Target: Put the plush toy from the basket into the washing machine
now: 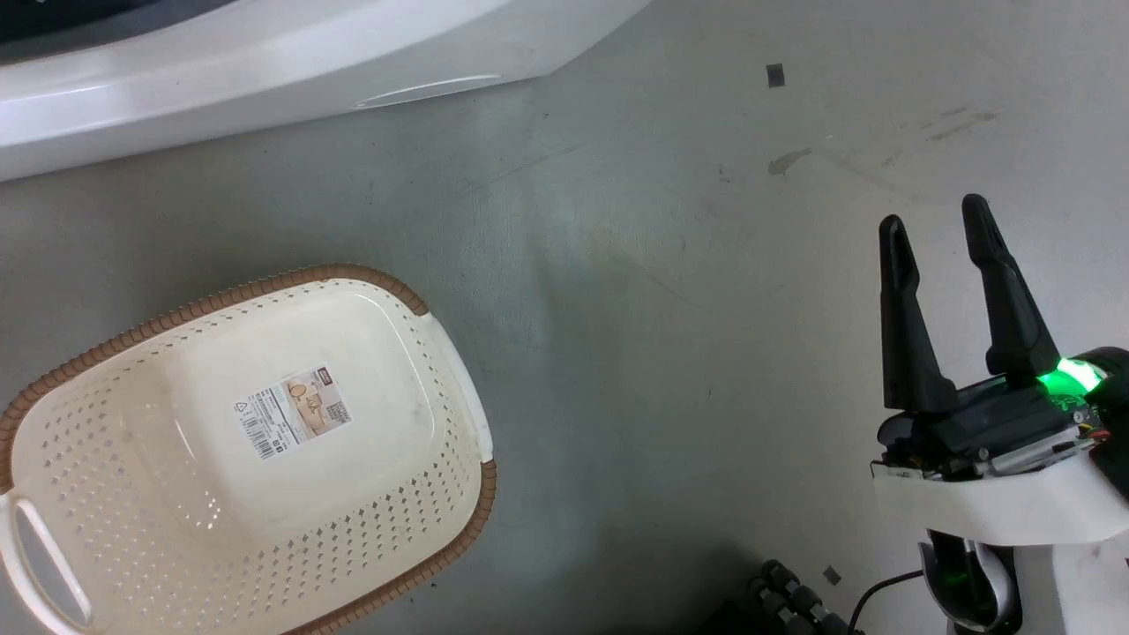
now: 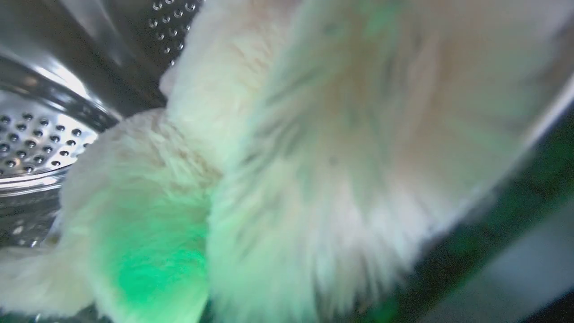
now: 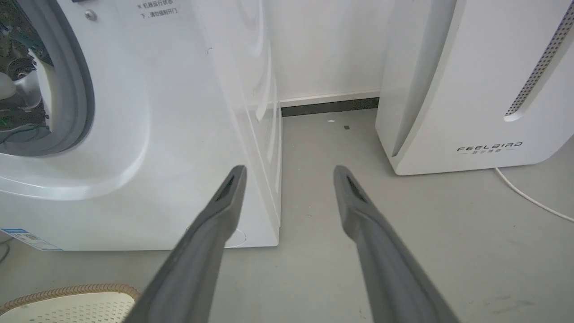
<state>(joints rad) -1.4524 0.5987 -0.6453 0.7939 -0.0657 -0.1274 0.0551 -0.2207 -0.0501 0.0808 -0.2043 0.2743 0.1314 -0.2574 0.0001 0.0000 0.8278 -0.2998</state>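
The washing machine (image 3: 134, 134) stood white on the grey floor (image 1: 661, 353). The right wrist view caught its grey door seal (image 3: 85, 89) and the round opening, with a pale piece of robot arm and wiring (image 3: 18, 89) inside. The head view gave just its lower front edge. Beside it, with a strip of floor between, stood a white appliance marked FEELBIRD (image 3: 471, 89), backed against a white wall with a dark skirting; a thin white cable (image 3: 533, 197) ran out from it across the floor.

The basket (image 1: 265, 441) sat on the floor in front of the machine, well apart from it, its label sticker (image 1: 294, 412) uncovered on the bottom.

The plush toy (image 2: 314, 157) lay inside the steel drum (image 2: 36, 143), its long cream fur against the perforated wall and tinted green by a light. This the left wrist view alone showed. The fur pressed so close to that lens that I could not tell how the left pincer stood.

The right pincer (image 1: 933, 212) hung over bare floor, right of the basket, fingers spread wide, holding and touching nothing.

A small dark mark (image 1: 775, 75) dotted the floor.
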